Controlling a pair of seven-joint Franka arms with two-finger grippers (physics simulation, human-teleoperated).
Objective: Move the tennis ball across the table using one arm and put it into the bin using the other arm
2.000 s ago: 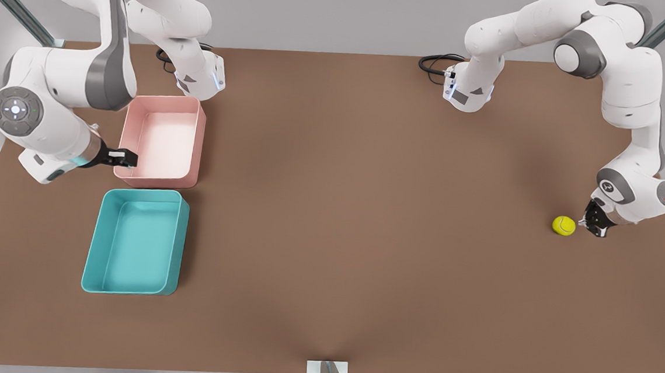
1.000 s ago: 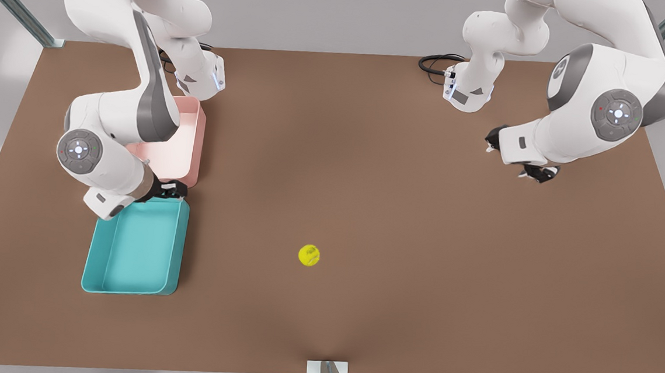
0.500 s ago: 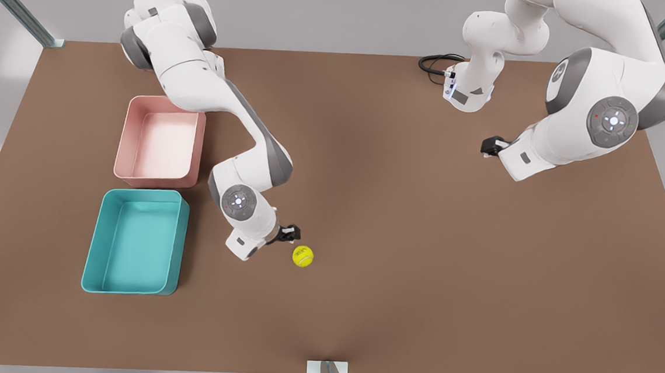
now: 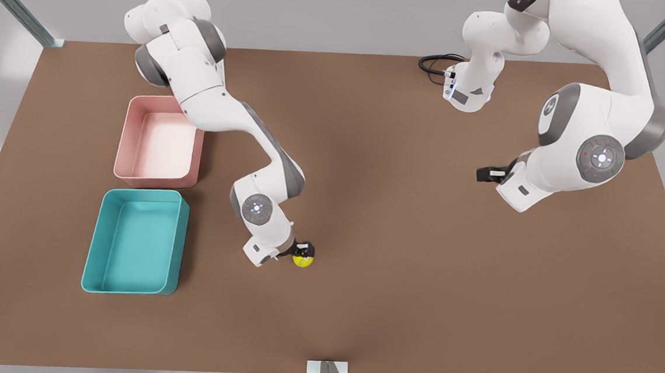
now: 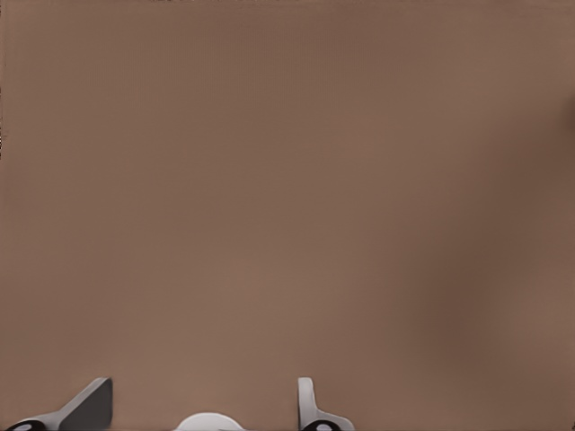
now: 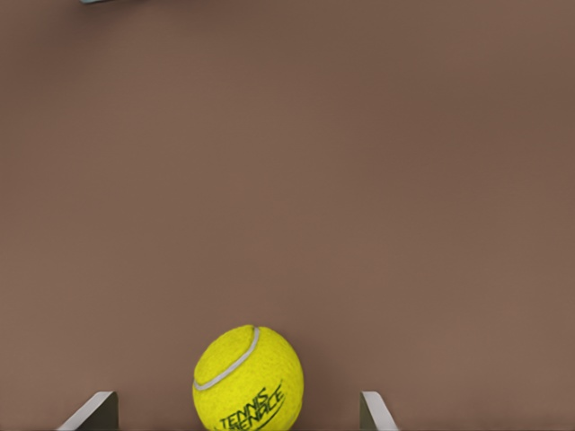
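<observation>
Your right gripper (image 4: 303,249) sits directly over the tennis ball (image 4: 302,260) near the middle of the table (image 4: 397,261). In the right wrist view its 2 fingertips (image 6: 97,409) stand wide apart with the ball between them, neither pad touching it, so nothing is gripped.

Your left gripper (image 4: 484,173) waits above bare tabletop toward the front view's right, well apart from the ball, fingers spread and empty in its own wrist view.

By my reading, the crossing is done and the pick and drop remain: the ball lies on the table, well apart from the bin (image 4: 97,240).

The ball is a fuzzy yellow-green sphere with a pale curved seam and dark lettering. The bin is smooth teal plastic, rectangular, round-cornered, low-walled, beside a similar pink tray (image 4: 127,137). The table is flat matte brown.
</observation>
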